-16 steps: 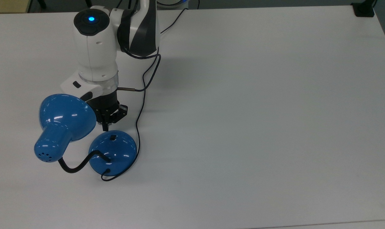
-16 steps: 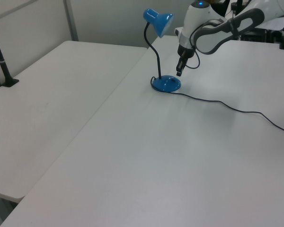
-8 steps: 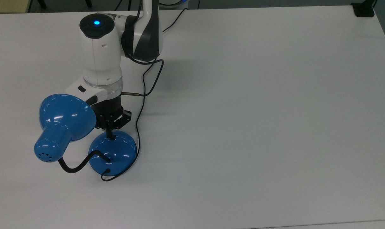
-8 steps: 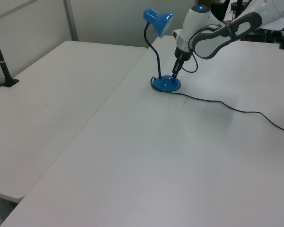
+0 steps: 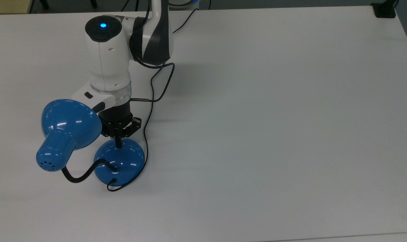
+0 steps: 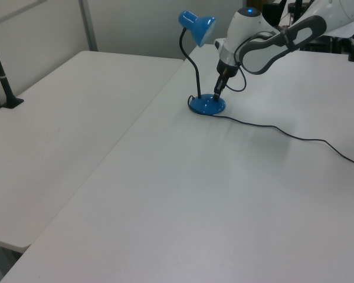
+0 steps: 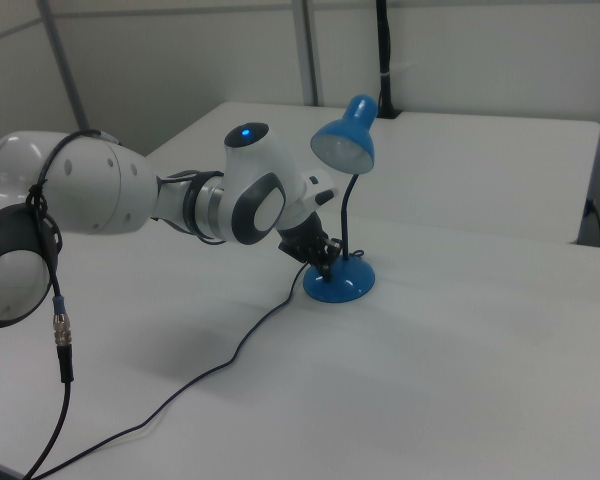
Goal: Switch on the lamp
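On top of the lamp base [image 5: 120,163], jaws [image 5: 118,145] pressed together, holding nothing, tips down on the dome where the small switch sits, at the base's upper edge in the top view. Lamp [image 5: 69,131] stands on the white desk [image 5: 274,117], near the top view's left edge. Blue bell shade [image 5: 68,126] sits just beside the jaws to the top view's left, raised above the desk, its open mouth toward the arm. Black bendy neck [image 5: 84,174] curves out from the base below the jaws in the top view; in the left view neck [image 6: 193,71] rises upright just left of the jaws [image 6: 216,96]. Thin black cord [image 5: 147,134] runs past the jaws on the top view's right side and loops around the base rim. In the right view jaws [image 7: 328,266] meet the base [image 7: 340,283] from the right view's left, shade [image 7: 346,134] above them. White arm [image 5: 107,53] with a lit blue dot slopes down to the jaws. No glow seen from the shade.
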Robot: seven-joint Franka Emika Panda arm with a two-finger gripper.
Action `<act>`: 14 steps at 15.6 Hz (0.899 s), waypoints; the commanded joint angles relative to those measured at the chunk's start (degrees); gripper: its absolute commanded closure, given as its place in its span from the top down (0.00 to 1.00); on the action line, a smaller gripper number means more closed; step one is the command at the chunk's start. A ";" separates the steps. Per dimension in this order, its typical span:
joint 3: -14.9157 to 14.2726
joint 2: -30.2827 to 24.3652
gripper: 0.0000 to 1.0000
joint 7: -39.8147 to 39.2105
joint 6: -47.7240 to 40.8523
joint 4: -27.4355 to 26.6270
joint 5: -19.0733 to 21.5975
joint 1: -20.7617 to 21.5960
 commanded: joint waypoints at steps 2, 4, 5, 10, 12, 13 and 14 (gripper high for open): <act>2.79 1.79 0.00 -1.25 2.16 1.12 -0.30 -2.60; 4.02 2.49 0.00 -1.34 2.42 1.30 -0.48 -3.30; 4.28 2.58 0.00 -1.34 3.04 1.30 -0.48 -3.66; 4.46 2.94 0.00 -1.34 4.01 1.30 -0.48 -4.10; 4.46 2.24 0.00 -1.16 3.92 1.30 -0.39 -4.36; 4.55 1.45 0.00 -0.90 3.92 1.21 -0.30 -4.36; 4.72 0.31 0.00 -0.90 3.49 1.04 -0.04 -4.28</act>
